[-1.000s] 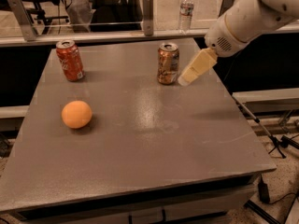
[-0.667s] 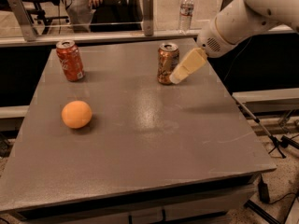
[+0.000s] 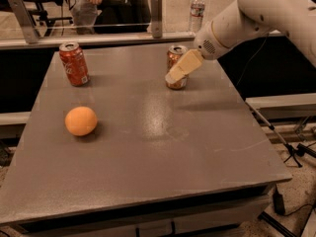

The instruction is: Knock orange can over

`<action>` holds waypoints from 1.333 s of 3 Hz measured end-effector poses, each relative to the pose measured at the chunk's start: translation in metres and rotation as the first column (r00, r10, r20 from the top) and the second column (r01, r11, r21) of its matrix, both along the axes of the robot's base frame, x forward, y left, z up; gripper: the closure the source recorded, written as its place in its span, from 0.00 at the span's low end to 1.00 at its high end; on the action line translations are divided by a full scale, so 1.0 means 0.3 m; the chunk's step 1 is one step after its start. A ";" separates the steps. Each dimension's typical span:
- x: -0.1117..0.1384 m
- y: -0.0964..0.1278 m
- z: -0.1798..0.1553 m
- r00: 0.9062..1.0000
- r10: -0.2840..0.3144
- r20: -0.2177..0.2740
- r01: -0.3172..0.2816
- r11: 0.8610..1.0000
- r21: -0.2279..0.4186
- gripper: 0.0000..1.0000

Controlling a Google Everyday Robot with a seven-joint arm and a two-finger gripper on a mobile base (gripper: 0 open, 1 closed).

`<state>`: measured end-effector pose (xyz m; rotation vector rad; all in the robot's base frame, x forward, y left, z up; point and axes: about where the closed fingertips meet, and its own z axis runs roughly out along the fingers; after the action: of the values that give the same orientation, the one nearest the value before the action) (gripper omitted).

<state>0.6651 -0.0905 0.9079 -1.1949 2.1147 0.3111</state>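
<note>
The orange can [image 3: 175, 59] stands upright at the far right part of the grey table [image 3: 148, 142]. It is coppery orange-brown with a silver top rim. My gripper [image 3: 172, 76] reaches in from the upper right on a white arm. Its cream-coloured fingers [image 3: 183, 66] lie across the front of the can and hide its middle. The fingertips are about level with the can's top, near its left side.
A bright red can [image 3: 73, 63] stands upright at the far left. A round orange fruit [image 3: 81, 121] lies at the left middle. A water bottle [image 3: 197, 7] stands on the ledge behind the table. A metal rail and glass run along the back edge.
My gripper has moved left, from beside the can's right side to across its front. The can still stands upright in the same place.
</note>
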 end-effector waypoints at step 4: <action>0.055 0.068 0.006 0.999 0.050 0.001 -0.050 0.998 0.047 0.64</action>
<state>0.6818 -0.0701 0.9096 -1.2220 2.0686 0.3822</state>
